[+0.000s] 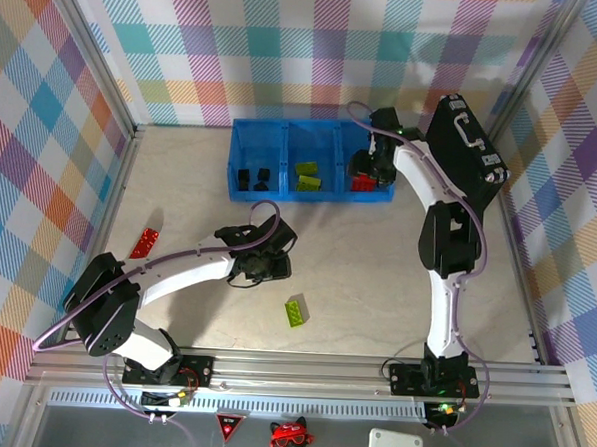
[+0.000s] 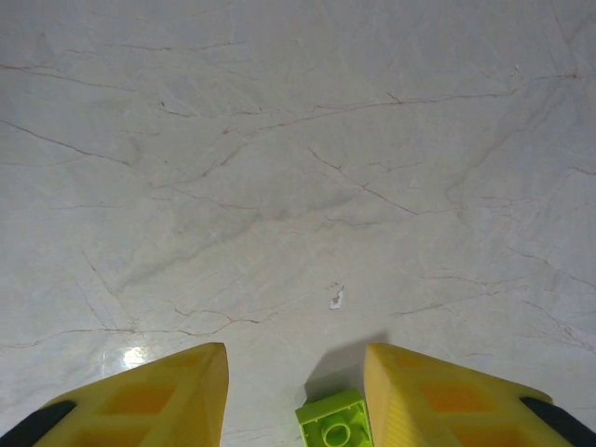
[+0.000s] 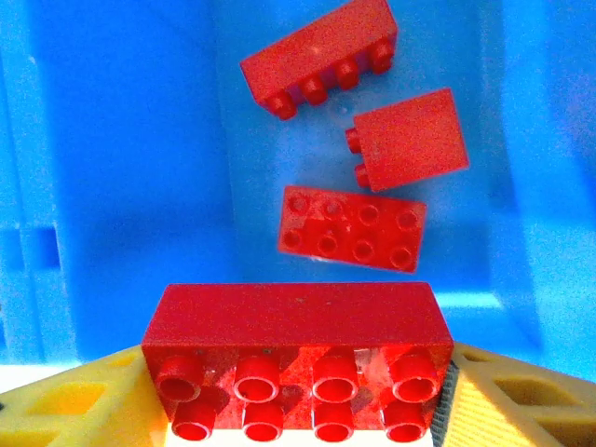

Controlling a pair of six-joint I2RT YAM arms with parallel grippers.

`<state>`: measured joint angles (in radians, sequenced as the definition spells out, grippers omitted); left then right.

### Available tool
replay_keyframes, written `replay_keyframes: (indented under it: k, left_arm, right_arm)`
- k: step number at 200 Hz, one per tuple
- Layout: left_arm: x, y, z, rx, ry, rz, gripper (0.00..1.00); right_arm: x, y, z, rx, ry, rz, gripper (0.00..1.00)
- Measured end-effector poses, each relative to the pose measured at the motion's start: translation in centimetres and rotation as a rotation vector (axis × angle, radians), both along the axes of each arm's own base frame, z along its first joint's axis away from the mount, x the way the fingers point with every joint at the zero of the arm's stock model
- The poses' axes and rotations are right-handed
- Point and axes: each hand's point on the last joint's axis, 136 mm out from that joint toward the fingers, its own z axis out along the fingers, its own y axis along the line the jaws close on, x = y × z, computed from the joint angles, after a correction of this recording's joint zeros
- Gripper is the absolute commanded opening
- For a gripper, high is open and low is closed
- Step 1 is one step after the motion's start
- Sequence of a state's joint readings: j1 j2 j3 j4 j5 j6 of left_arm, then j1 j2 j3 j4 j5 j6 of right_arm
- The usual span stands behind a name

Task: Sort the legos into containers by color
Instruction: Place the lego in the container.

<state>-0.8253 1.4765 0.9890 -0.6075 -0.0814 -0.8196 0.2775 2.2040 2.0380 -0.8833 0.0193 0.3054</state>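
My right gripper (image 3: 296,382) (image 1: 366,167) is shut on a red lego (image 3: 296,321), which spans both yellow fingers, above the right compartment of the blue containers (image 1: 283,133). Three red legos (image 3: 354,228) lie on that compartment's floor (image 3: 140,186). Black legos (image 1: 251,176) are in the left compartment and lime green ones (image 1: 306,174) in the middle. My left gripper (image 2: 293,349) (image 1: 274,266) hangs open over the table; a green lego (image 2: 333,424) lies on the table below and beyond its fingers, touching neither. A green lego (image 1: 296,311) and a red lego (image 1: 143,242) lie loose on the table.
A black hard case (image 1: 466,142) with a silver handle stands at the back right, close to my right arm. Checked walls enclose the table on three sides, and a metal rail (image 1: 301,369) runs along the near edge.
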Motion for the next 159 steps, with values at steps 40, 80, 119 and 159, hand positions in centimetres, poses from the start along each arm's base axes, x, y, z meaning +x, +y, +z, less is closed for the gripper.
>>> replay_keyframes:
  k: [40, 80, 119, 159]
  left_arm:
    - [0.2, 0.4, 0.3, 0.021, -0.009, 0.008, 0.43]
    - [0.1, 0.4, 0.4, 0.034, -0.009, 0.007, 0.43]
    - [0.4, 0.3, 0.6, 0.043, -0.013, 0.008, 0.43]
    - [0.3, 0.2, 0.6, 0.044, -0.016, 0.003, 0.43]
  right_arm:
    - [1.7, 0.1, -1.7, 0.071, 0.040, -0.084, 0.65]
    - [2.2, 0.6, -2.1, 0.215, 0.100, -0.265, 0.65]
    - [3.6, 1.7, -2.0, 0.328, 0.130, -0.383, 0.66]
    - [4.9, 2.4, -2.6, 0.399, 0.146, -0.441, 0.68]
